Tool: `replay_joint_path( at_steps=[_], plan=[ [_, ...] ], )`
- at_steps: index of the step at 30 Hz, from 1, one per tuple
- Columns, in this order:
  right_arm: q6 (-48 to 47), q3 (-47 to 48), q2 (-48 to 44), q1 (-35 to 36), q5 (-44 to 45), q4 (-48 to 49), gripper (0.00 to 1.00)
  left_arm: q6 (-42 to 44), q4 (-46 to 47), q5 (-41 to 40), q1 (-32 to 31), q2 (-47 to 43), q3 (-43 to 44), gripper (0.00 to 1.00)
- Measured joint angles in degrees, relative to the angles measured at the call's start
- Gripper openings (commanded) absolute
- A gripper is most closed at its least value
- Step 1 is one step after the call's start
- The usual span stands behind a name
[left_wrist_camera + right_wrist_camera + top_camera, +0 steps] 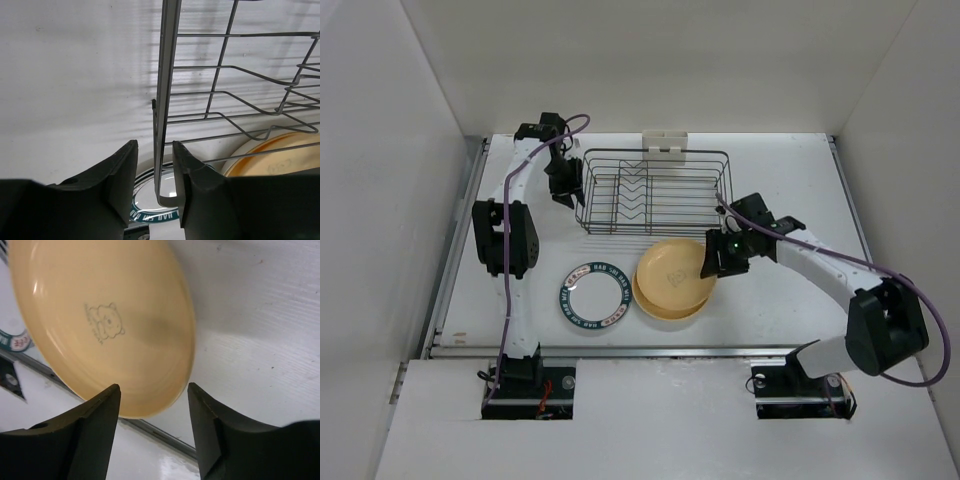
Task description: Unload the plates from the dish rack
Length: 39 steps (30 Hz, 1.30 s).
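The dish rack point(655, 190) stands at the back centre with no plates in it. The yellow-orange plate point(673, 277) lies flat in front of it on a pale plate whose rim point(665, 316) shows beneath. The teal-rimmed lettered plate point(594, 295) lies to its left. My left gripper point(565, 185) is at the rack's left end; in the left wrist view its jaws point(154, 146) straddle the rack's end wire point(165, 100) with a gap. My right gripper point(715, 262) is open and empty at the yellow plate's right edge point(100, 315). The ring-and-emblem plate is hidden.
A white plastic holder point(665, 143) is clipped to the rack's far side. The table's metal front edge point(650, 350) runs just below the plates. White walls enclose the table on the left, back and right.
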Motion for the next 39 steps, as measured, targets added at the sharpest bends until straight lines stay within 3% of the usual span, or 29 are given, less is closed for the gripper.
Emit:
replay_joint_path(
  at_steps=[3, 10, 13, 15, 16, 19, 22, 23, 28, 31, 33, 39],
  plan=[
    [-0.33, 0.02, 1.73, 0.39, 2.8, -0.92, 0.73, 0.07, -0.28, -0.63, 0.0, -0.02, 0.26, 0.33],
    [0.28, 0.33, 0.98, 1.01, 9.11, -2.54, 0.75, 0.28, -0.48, -1.73, 0.0, -0.07, 0.35, 0.33],
    [1.14, 2.01, -1.57, 1.01, 12.28, -4.07, 0.8, 0.44, -0.79, -2.86, 0.0, -0.35, 0.96, 0.33],
    [2.71, 4.46, -5.16, 1.01, 16.55, -4.68, 0.95, 0.59, -0.92, -4.04, 0.09, -1.11, 1.49, 0.34],
    [3.58, 6.27, -7.37, 1.01, 20.41, -5.16, 0.99, 0.66, -0.92, -4.63, 0.17, -1.81, 1.64, 0.37],
    [5.92, 12.15, -15.41, 1.09, 35.12, -4.85, 0.99, 0.87, -0.9, -7.1, 0.96, -4.85, 2.1, 0.4],
    [6.73, 14.73, -25.62, 1.29, 56.28, -1.05, 0.99, 0.55, -0.76, -11.19, 3.39, -9.25, 2.67, 0.45],
    [6.19, 14.69, -30.21, 1.29, 68.46, 2.03, 0.99, 0.09, -0.68, -13.07, 4.74, -10.75, 2.86, 0.47],
    [-1.6, 12.94, -39.8, 1.22, 91.08, 10.95, 0.99, -2.8, -0.26, -23.8, 14.58, -17.35, 3.61, 0.54],
    [-6.71, 10.93, -42.84, 1.22, 94.9, 13.53, 0.99, -4.0, 0.28, -28.74, 21.16, -20.85, 2.58, 0.56],
    [-9.05, 9.57, -43.06, 1.22, 94.84, 13.7, 0.99, -4.37, 1.09, -31.39, 24.28, -23.52, 0.55, 0.63],
    [-11.85, 6.84, -41.68, 1.29, 94.71, 14.51, 0.99, -4.44, 2.16, -33.88, 24.37, -29.09, -4.63, 0.67]
  ],
)
